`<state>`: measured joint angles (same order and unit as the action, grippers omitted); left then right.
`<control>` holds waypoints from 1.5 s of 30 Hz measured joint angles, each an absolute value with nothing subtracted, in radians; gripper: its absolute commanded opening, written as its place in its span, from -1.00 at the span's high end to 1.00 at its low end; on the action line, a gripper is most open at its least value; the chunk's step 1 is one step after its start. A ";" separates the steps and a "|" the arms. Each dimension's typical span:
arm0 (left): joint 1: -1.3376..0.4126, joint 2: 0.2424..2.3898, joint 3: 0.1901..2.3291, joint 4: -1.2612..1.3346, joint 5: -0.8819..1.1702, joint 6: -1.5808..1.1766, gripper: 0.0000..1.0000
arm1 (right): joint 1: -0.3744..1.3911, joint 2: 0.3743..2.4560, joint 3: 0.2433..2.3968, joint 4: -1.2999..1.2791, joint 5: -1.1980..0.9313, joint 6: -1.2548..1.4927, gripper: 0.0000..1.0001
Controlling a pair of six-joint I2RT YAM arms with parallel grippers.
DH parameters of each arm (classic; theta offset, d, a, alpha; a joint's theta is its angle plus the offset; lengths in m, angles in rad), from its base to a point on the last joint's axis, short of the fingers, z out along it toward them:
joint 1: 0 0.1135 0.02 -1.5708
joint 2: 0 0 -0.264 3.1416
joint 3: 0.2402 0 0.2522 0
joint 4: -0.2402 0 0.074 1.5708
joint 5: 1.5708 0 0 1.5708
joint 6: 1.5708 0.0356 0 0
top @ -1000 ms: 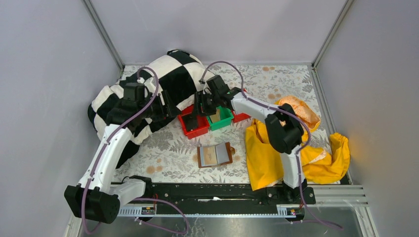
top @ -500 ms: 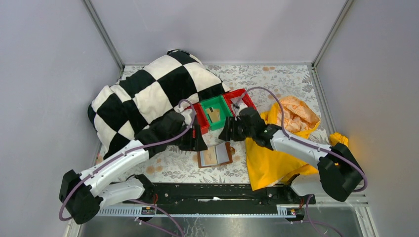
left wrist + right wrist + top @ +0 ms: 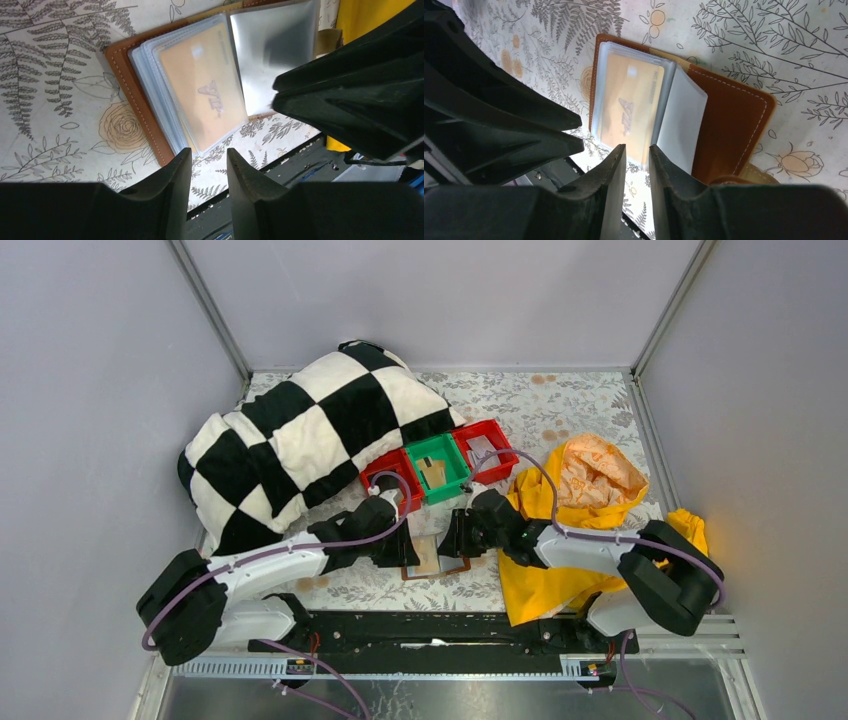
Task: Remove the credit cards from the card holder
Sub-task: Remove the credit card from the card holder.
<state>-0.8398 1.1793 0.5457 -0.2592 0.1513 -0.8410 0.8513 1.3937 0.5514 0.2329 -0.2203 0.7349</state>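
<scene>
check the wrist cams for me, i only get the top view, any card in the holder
observer: yes, a tan card sits in a clear sleeve of the open holder.
operator: left gripper got it
observer: no, left gripper is empty, fingers narrowly apart, just off the holder's edge.
operator: and the right
observer: right gripper is empty too, fingers slightly apart by that sleeve's edge.
</scene>
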 measured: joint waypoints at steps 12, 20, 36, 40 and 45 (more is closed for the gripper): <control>-0.840 1.209 0.534 -0.161 0.094 -0.866 0.35 | 0.851 1.488 0.527 0.341 -0.218 0.767 0.45; -0.840 1.235 0.529 -0.138 0.071 -0.874 0.35 | 0.850 1.540 0.497 0.432 -0.220 0.815 0.44; -0.840 1.300 0.527 -0.070 0.070 -0.888 0.36 | 0.840 1.555 0.458 0.517 -0.221 0.865 0.58; -0.840 1.300 0.527 -0.063 0.071 -0.888 0.36 | 0.834 1.555 0.445 0.536 -0.222 0.873 0.61; -0.834 1.299 0.527 -0.058 0.072 -0.884 0.36 | 0.829 1.555 0.445 0.537 -0.223 0.875 0.71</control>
<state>-0.8337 1.2995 0.5274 -0.0582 0.0715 -0.8837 0.8291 1.5547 0.4446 0.5373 -0.2230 0.8753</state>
